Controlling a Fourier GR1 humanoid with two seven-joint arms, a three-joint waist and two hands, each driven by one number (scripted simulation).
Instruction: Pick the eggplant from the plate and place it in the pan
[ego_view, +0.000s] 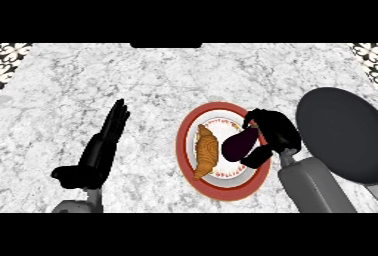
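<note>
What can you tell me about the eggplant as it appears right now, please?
The eggplant is dark purple, glossy and plump, lying tilted over the right part of the red-rimmed plate, beside a golden croissant. The right hand curls round its upper right end, hiding that part. Whether it rests on the plate or is lifted cannot be told. The dark pan lies further right.

Bright, even light over the pale marble counter (148, 80); no glare.
</note>
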